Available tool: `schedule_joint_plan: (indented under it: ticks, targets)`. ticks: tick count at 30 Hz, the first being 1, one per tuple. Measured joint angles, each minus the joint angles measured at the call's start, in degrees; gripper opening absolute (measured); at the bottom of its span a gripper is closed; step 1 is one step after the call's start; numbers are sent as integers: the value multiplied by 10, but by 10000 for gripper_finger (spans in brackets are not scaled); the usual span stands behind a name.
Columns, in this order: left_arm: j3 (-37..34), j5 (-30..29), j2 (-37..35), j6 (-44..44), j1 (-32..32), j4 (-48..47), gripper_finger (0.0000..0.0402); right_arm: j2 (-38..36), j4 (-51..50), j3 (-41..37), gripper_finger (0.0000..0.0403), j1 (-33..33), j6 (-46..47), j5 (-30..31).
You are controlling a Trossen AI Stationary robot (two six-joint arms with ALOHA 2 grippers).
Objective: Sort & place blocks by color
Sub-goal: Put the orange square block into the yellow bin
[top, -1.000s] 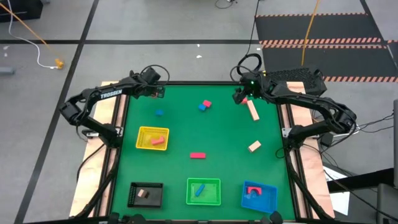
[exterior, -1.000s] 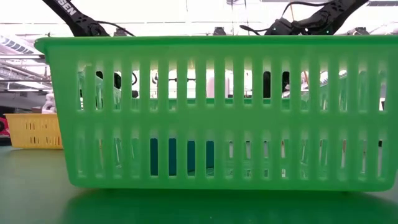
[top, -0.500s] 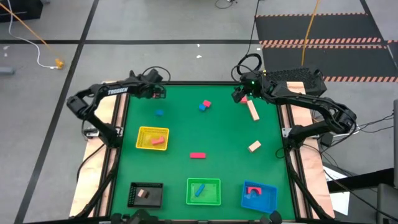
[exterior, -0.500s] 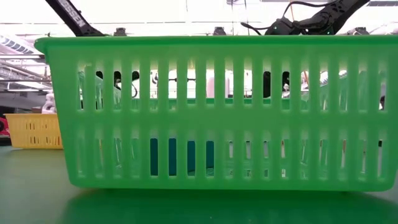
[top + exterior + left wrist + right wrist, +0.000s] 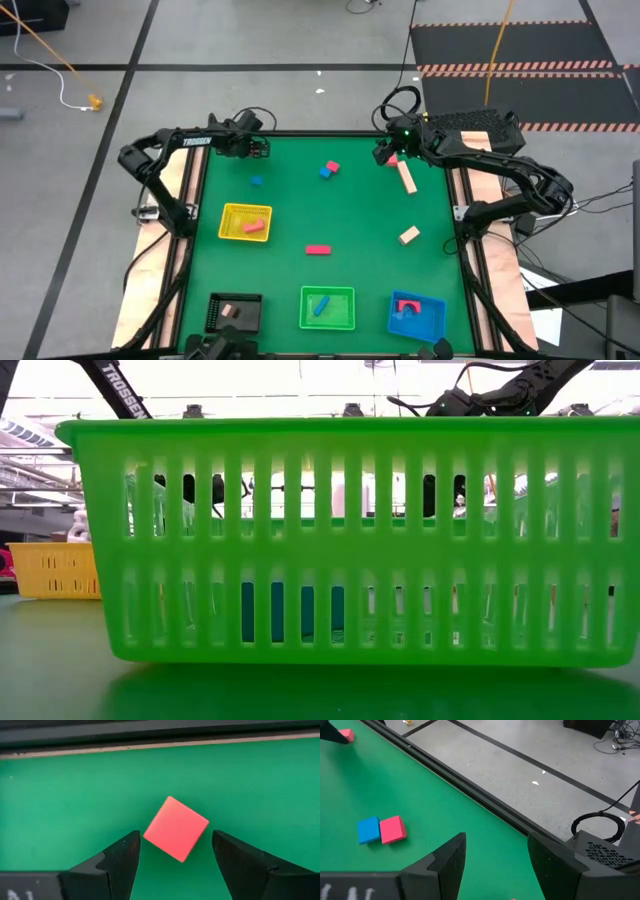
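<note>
A red cube (image 5: 175,828) is lying on the green mat (image 5: 300,200), near its far edge, right in front of the left gripper (image 5: 175,862). That gripper's fingers are standing apart, one on each side of the cube, not touching it.

The yellow tray (image 5: 245,222) is holding a red block, and the black, green and blue trays are each holding something too. Still lying loose are a blue cube (image 5: 257,182), a pink and blue pair (image 5: 381,830), a red bar (image 5: 318,250) and two cream blocks (image 5: 407,180).

The right gripper (image 5: 496,862) is waiting at the mat's far right corner, fingers apart, holding nothing. Nothing is blocking the cube.
</note>
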Motion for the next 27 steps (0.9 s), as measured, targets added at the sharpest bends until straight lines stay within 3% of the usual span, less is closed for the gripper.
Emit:
schedule_joint_plan:
  ticks: [11, 22, 27]
  targets:
    - [0, -5, 4, 26, 8, 54, 250, 0, 1, 0, 205, -10, 0, 0]
    - [0, 14, 18, 27, 7, 49, 249, 0, 0, 0, 205, -10, 0, 0]
    - [0, 19, 18, 24, 11, 44, 195, 0, 0, 0, 205, -10, 0, 0]
